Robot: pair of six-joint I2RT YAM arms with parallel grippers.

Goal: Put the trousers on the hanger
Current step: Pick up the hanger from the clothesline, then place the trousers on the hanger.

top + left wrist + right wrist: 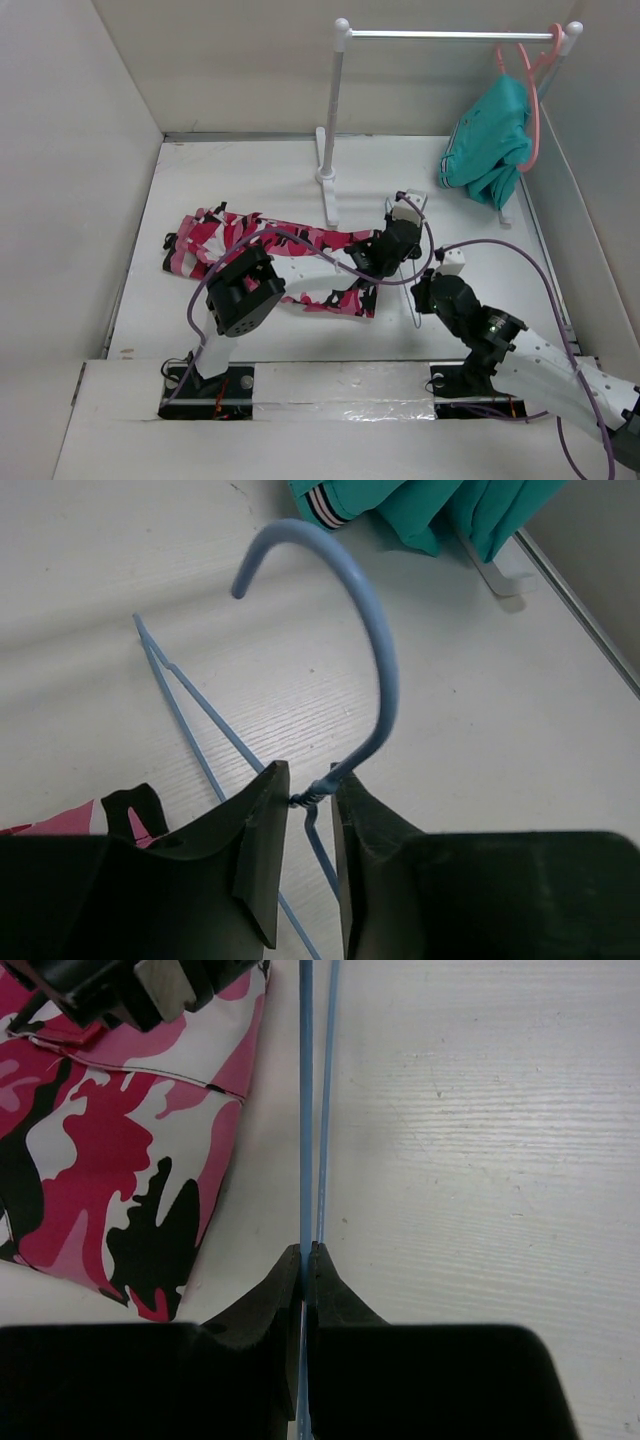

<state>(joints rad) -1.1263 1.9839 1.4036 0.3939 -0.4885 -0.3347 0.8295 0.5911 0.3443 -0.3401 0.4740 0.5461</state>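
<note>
The trousers (225, 238), pink, white and black camouflage, lie flat on the table at left centre, partly under my left arm. The thin pale-blue hanger (414, 302) is just right of them. My left gripper (400, 250) is closing on the hanger's twisted neck (312, 792), and the hook (385, 680) curves up above my jaws (308, 780). A corner of the trousers (60, 822) shows at lower left. My right gripper (425, 290) is shut on one of the hanger's wires (306, 1110), which runs straight out from my closed jaws (304, 1250). The trousers' leg end (110, 1140) lies to the left.
A white garment rack (330, 150) stands at the back, and its foot also shows in the left wrist view (495, 575). A teal garment (490, 140) hangs from a coral-pink hanger (535, 90) at its right end. White walls enclose the table.
</note>
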